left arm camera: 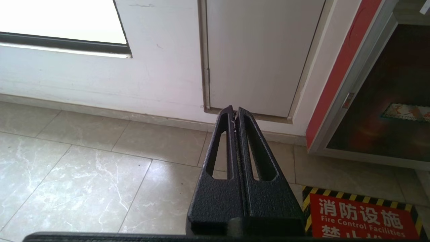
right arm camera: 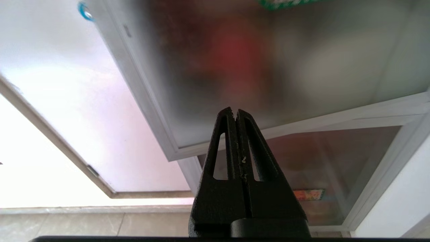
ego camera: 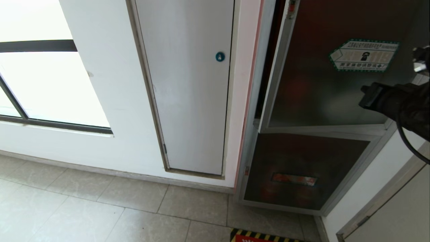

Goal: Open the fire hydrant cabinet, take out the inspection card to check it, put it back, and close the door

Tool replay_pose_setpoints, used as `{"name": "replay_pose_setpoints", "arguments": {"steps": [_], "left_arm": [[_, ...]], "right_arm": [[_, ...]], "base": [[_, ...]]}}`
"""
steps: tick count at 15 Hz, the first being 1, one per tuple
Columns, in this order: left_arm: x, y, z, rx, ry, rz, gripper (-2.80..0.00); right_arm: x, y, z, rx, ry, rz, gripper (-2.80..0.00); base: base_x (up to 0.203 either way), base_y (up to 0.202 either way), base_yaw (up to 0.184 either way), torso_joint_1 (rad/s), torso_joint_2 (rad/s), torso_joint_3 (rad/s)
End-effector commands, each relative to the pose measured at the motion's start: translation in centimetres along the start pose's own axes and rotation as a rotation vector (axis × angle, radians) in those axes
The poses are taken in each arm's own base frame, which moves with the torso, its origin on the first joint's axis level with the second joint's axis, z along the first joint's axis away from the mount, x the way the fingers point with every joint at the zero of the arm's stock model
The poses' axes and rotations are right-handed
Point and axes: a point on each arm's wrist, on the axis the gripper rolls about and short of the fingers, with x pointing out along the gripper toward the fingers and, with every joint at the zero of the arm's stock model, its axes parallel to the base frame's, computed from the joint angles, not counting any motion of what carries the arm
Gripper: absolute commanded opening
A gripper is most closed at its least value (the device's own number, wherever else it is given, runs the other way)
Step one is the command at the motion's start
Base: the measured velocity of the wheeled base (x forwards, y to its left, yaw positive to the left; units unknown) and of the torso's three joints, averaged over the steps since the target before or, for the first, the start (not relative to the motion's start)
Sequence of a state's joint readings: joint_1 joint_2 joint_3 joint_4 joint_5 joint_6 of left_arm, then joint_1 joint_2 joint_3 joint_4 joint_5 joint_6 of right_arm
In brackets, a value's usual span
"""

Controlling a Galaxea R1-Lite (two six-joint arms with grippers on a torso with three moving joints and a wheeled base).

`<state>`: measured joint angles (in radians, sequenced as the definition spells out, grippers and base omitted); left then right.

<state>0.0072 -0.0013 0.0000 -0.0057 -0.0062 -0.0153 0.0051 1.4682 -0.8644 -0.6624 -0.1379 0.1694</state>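
Standing at the right of the head view, the fire hydrant cabinet fills a silver frame set into a white wall, and its door hangs slightly ajar, a dark gap showing along its left edge beneath a small red latch. Judging by that, the opening step looks to be under way but not finished: the inspection card is nowhere to be seen, presumably behind the tinted glass. Next comes a wider swing of the door, which calls for catching its free left edge rather than pushing on the glass face.

Beside the cabinet sits a plain white panel with a blue round lock, and further left a bright window. Pale marbled floor tiles run below, with a red floor sign edged in black and yellow stripes near the cabinet's foot. A smaller lower glass panel carries a red label.

On the door is a green-bordered white sticker. In front of the door's glass is the right pincer, fingers pressed together and empty. The left pincer hangs low over the floor, likewise closed on nothing.
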Motion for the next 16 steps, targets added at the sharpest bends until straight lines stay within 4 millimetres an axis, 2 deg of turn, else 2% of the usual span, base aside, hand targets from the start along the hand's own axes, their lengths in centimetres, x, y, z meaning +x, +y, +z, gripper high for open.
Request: {"name": "replay_pose_setpoints", "arguments": {"steps": [1,3,5,7,9,12,14,16], "left_arm": [[0.0,0.0,0.0,0.0,0.001,0.0,-2.8],[0.0,0.0,0.0,-0.001,0.001,0.0,-2.8],[0.0,0.0,0.0,0.0,0.001,0.0,-2.8],[0.0,0.0,0.0,0.0,0.001,0.0,-2.8],[0.0,0.0,0.0,0.0,0.001,0.0,-2.8],[0.0,0.0,0.0,-0.002,0.001,0.0,-2.8],[0.0,0.0,0.0,-0.001,0.001,0.0,-2.8],[0.0,0.0,0.0,0.0,0.001,0.0,-2.8]], "right_arm": [[-7.7,-0.8,2.4,0.018,-0.14,0.012,-2.8],[-13.1,-1.5,2.5,0.025,-0.214,0.024,-2.8],[-18.4,-2.3,1.8,0.027,-0.265,0.048,-2.8],[-23.1,-3.1,0.5,0.024,-0.286,0.073,-2.8],[-27.2,-3.9,-1.6,0.016,-0.27,0.106,-2.8],[-30.5,-5.0,-6.1,-0.004,-0.163,0.165,-2.8],[-30.8,-5.7,-10.2,-0.029,-0.093,0.186,-2.8],[-30.0,-6.1,-13.3,-0.069,-0.006,0.175,-2.8]], "base": [[0.0,0.0,0.0,0.0,0.0,0.0],[0.0,0.0,0.0,0.0,0.0,0.0],[0.0,0.0,0.0,0.0,0.0,0.0],[0.0,0.0,0.0,0.0,0.0,0.0],[0.0,0.0,0.0,0.0,0.0,0.0],[0.0,0.0,0.0,0.0,0.0,0.0],[0.0,0.0,0.0,0.0,0.0,0.0],[0.0,0.0,0.0,0.0,0.0,0.0]]}}
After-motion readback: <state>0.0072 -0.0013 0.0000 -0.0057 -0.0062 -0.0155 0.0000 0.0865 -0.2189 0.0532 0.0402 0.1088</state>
